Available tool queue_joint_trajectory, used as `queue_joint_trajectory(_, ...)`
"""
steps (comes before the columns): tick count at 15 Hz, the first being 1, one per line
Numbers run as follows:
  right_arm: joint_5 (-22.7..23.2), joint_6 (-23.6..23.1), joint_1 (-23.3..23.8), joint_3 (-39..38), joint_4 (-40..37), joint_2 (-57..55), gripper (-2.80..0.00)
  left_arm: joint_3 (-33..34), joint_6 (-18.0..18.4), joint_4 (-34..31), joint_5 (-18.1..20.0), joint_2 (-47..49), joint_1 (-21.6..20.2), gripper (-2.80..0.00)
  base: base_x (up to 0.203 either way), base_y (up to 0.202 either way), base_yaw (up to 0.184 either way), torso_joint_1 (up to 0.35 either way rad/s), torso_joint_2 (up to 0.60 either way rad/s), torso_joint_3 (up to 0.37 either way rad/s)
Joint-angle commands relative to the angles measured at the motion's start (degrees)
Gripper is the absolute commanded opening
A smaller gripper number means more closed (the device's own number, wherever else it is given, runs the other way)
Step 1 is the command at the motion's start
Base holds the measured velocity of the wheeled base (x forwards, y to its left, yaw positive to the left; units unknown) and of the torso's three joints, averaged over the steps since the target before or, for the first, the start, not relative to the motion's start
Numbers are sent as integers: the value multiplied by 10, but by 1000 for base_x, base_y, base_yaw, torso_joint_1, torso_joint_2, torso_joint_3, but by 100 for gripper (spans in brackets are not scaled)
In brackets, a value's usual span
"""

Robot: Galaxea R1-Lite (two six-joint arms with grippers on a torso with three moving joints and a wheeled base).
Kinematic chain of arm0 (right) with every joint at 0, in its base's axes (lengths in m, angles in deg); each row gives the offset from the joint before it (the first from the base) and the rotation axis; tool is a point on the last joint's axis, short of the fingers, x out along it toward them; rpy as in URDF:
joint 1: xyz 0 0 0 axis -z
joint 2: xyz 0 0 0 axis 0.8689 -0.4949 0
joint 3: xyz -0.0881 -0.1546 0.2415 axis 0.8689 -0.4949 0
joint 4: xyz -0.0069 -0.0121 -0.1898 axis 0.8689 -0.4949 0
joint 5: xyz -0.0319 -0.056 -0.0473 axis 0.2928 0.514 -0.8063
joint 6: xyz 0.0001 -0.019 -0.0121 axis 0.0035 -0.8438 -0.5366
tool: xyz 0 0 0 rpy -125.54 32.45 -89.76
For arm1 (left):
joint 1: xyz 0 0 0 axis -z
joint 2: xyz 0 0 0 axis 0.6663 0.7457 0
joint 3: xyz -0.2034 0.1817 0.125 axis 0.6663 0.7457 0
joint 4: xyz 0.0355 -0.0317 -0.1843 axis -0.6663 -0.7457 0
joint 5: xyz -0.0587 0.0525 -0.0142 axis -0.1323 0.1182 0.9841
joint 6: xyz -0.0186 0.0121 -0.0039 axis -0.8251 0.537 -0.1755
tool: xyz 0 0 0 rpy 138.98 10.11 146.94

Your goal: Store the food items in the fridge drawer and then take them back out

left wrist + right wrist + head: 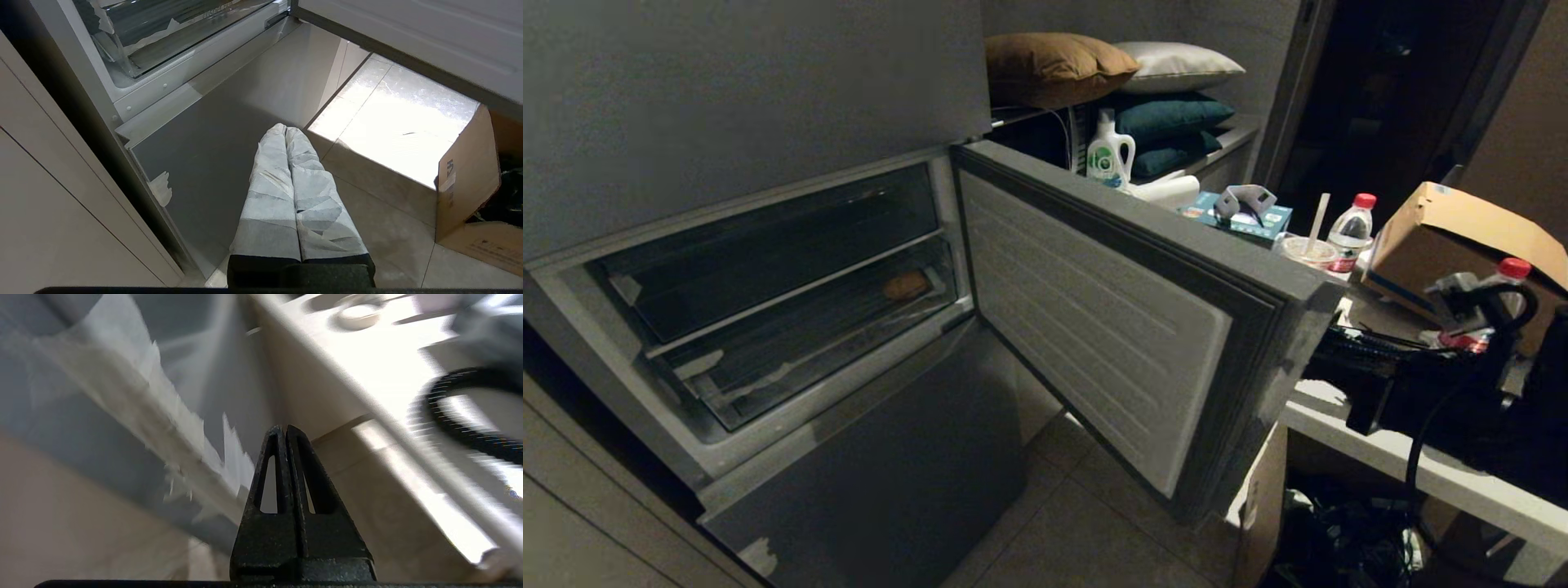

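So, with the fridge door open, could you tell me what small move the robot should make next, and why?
Probably push the fridge door toward closed with the shut right gripper, from the door's outer side: the drawer sits pushed in, a tan potato shows through its clear wall, the door is swung open, and neither gripper holds anything. The left gripper hangs parked.

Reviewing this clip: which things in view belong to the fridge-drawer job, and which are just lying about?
Job:
- potato, inside the fridge drawer
- open fridge door
- left gripper, shut, empty, over the floor
- right gripper, shut, empty

Lying about:
- pillows
- detergent bottle
- water bottle
- cardboard box
- tissue box
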Motion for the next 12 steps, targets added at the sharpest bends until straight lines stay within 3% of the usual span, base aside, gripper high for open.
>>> queue_joint_trajectory(1, 0, 1, -53, -21, 3, 32, -280, 0, 0, 0, 0, 1, 0, -280, 0, 0, 0, 0, 0, 0)
queue_joint_trajectory(3, -14, 1, -108, -22, 3, 37, -280, 0, 0, 0, 0, 1, 0, -280, 0, 0, 0, 0, 0, 0)
queue_joint_trajectory(9, -135, 1, -301, 18, 4, 3, -280, 0, 0, 0, 0, 1, 0, -280, 0, 0, 0, 0, 0, 0)
queue_joint_trajectory(12, -169, 1, -358, 72, 9, -55, -280, 0, 0, 0, 0, 1, 0, -280, 0, 0, 0, 0, 0, 0)
